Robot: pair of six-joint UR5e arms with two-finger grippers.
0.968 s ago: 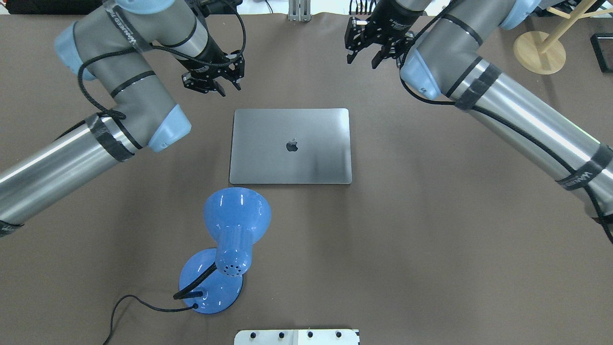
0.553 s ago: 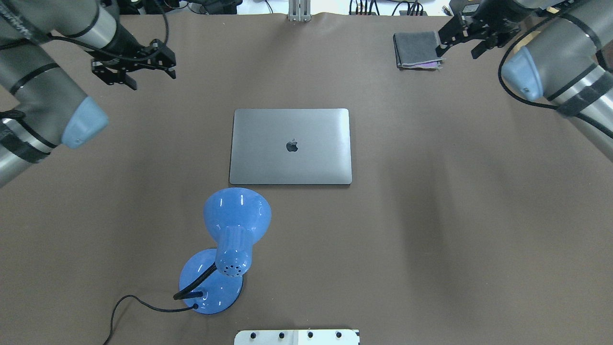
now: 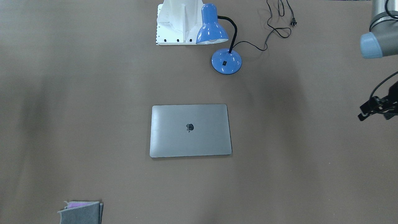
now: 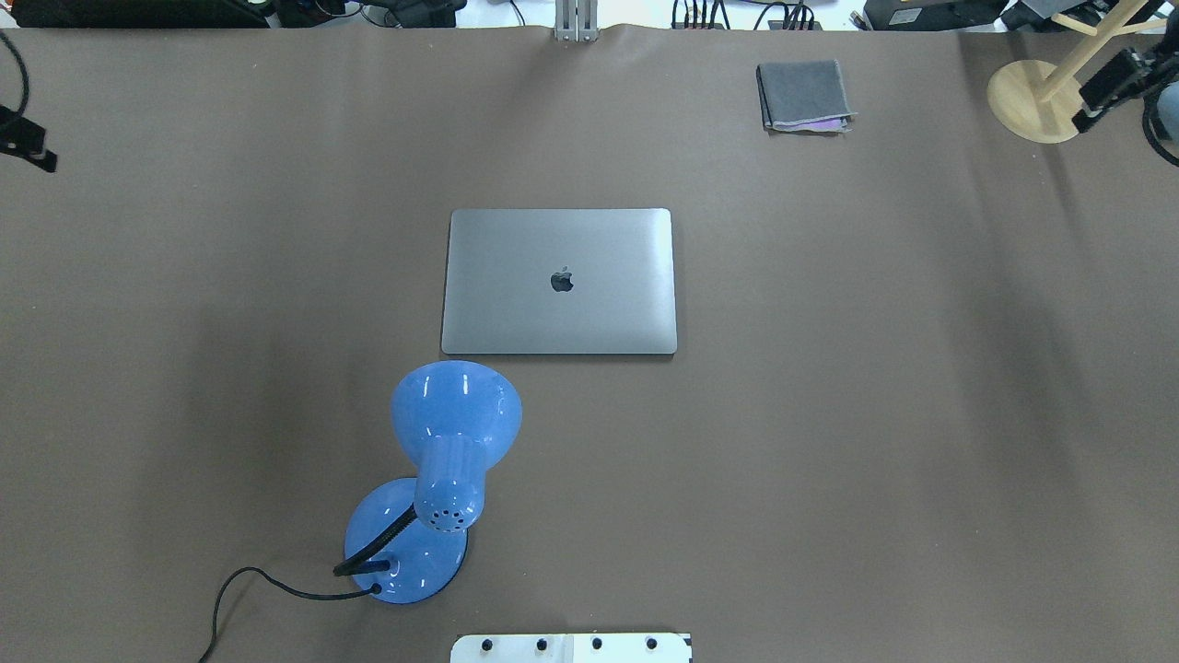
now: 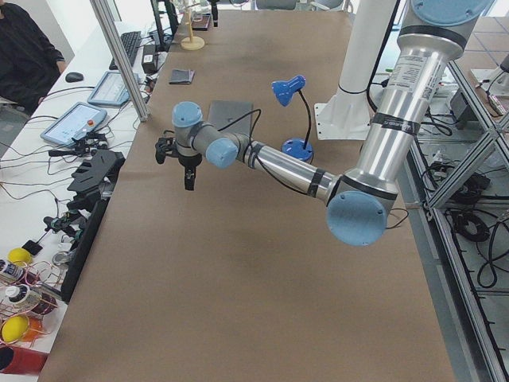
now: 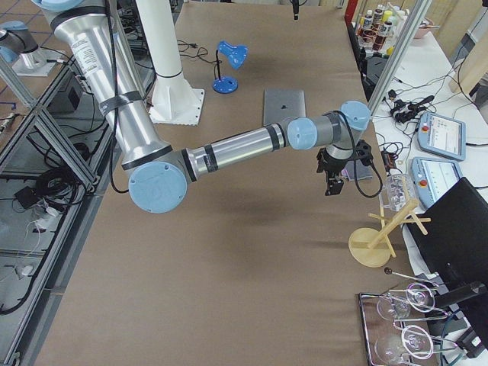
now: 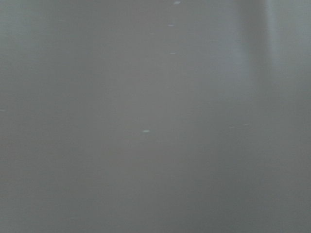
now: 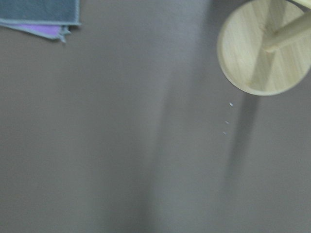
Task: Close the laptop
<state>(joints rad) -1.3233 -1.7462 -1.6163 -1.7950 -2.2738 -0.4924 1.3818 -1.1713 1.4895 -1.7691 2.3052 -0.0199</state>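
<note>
The laptop (image 4: 559, 281) lies shut and flat in the middle of the brown table, its lid with the dark apple logo facing up; it also shows in the front-facing view (image 3: 190, 130). My left gripper (image 4: 28, 147) is at the far left edge of the overhead view, far from the laptop and partly cut off; in the left side view (image 5: 176, 163) its fingers stand apart and hold nothing. My right gripper (image 4: 1110, 85) is at the far right back, near the wooden stand, with its fingers apart and empty (image 6: 329, 179).
A blue desk lamp (image 4: 442, 460) with its cord stands just in front of the laptop. A folded grey cloth (image 4: 803, 95) lies at the back right. A wooden stand's round base (image 4: 1036, 101) sits at the back right corner. The robot's white base (image 4: 571, 647) is at the near edge.
Both arms have swung outward from above the laptop's far edge to the table's left and right sides. The folded cloth is uncovered. The laptop has not moved.
</note>
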